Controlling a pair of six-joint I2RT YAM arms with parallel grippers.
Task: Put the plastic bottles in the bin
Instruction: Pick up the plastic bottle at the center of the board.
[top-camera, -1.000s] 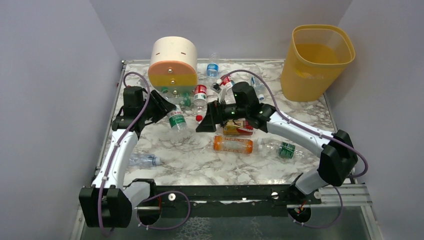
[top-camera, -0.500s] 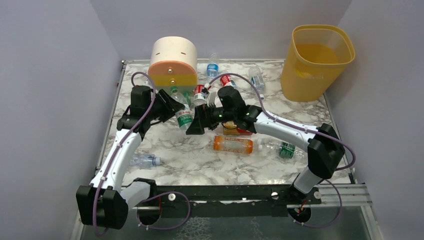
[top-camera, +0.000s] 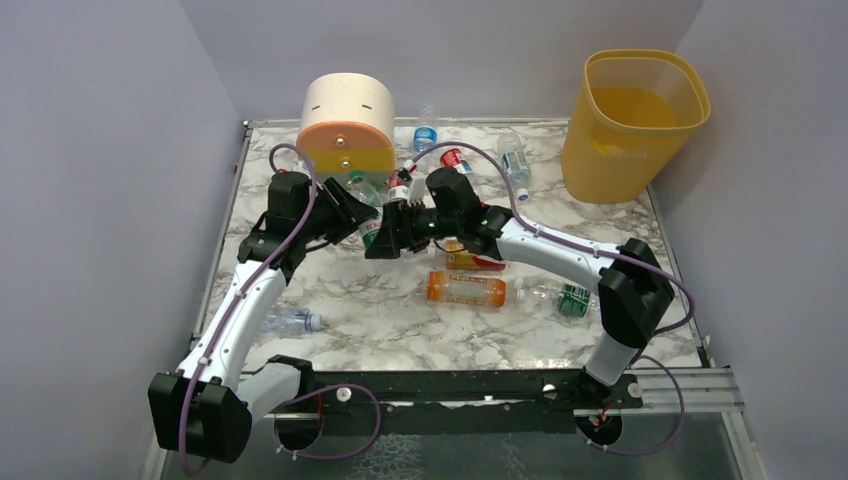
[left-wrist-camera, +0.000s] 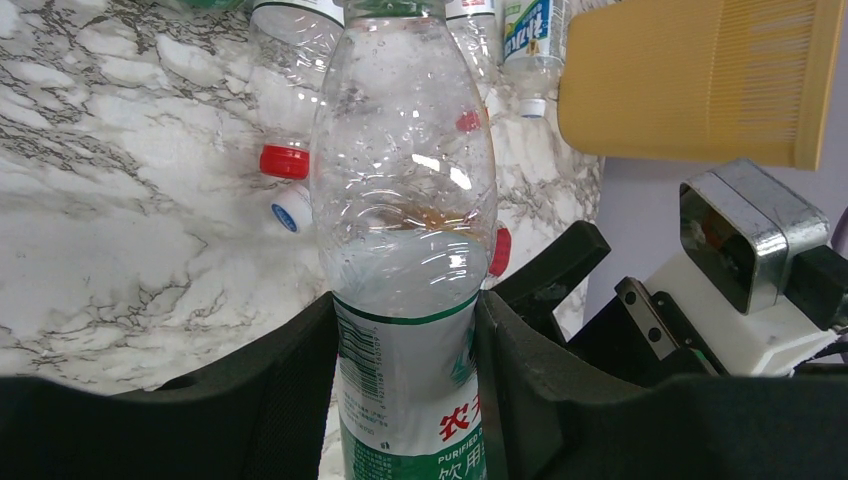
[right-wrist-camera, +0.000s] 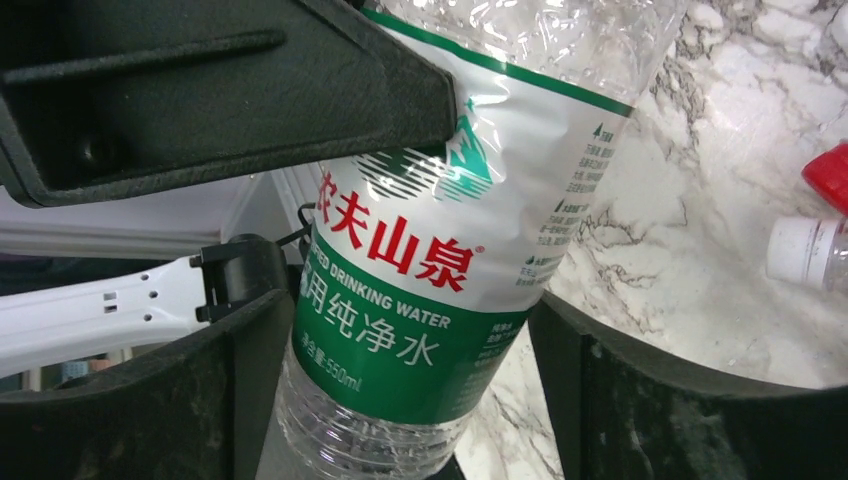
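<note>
My left gripper (top-camera: 362, 213) is shut on a clear green-labelled bottle (top-camera: 372, 228), held above the table at centre left. In the left wrist view the bottle (left-wrist-camera: 405, 200) stands pinched between both fingers of my left gripper (left-wrist-camera: 405, 400). My right gripper (top-camera: 386, 238) is open, its fingers on either side of the bottle's lower end (right-wrist-camera: 440, 250), with a gap on the right side in the right wrist view (right-wrist-camera: 410, 400). The yellow-orange bin (top-camera: 635, 120) stands at the far right corner, and also shows in the left wrist view (left-wrist-camera: 690, 80).
Loose bottles lie on the marble table: an orange one (top-camera: 465, 289), a green-labelled one (top-camera: 560, 297), a clear one (top-camera: 288, 321) at the near left, and red- and blue-labelled ones (top-camera: 452, 158) at the back. The round drawer unit (top-camera: 346, 125) stands at the back left.
My left gripper has carried the green-labelled bottle to the right. My right gripper has moved left to meet it and now has its open fingers around the bottle.
</note>
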